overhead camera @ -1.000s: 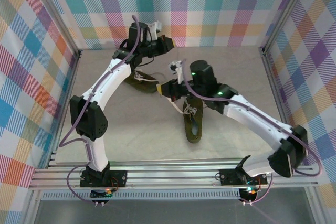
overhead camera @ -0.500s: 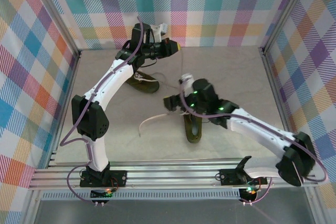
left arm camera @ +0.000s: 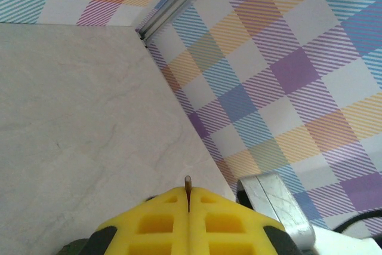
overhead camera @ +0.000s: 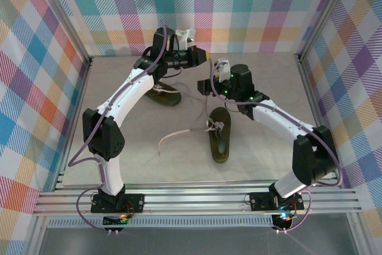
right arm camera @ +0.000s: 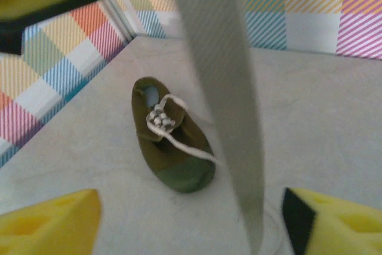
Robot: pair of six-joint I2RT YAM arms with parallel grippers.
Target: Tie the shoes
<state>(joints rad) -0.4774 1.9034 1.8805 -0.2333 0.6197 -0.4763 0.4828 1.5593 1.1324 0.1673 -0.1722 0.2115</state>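
Far back on the table (overhead camera: 137,159), the left gripper (overhead camera: 202,58) has its yellow fingers (left arm camera: 161,222) pressed together, with a thin cream sliver of lace (left arm camera: 187,183) pinched at their seam. Just nearer and to its right, the right gripper (overhead camera: 206,86) has its fingers (right arm camera: 54,222) well apart. The taut strand runs up between them and seems to touch neither pad, though the wrist view is blurred.

The step in hand looks like a second grasp on that strand. To do it well, the right fingers should close squarely on the flat of the lace, near the left grip, with the left holding tension so the strand cannot slip sideways. A hard pull would drag the shoe.

Two shoes lie on the table: the near shoe (overhead camera: 219,140) at the middle and the far shoe (overhead camera: 167,95) under the left arm. Two strands leave the near shoe, one lifted and one loose strand (overhead camera: 174,138) lying to its left. Neither shoe shows a bow.
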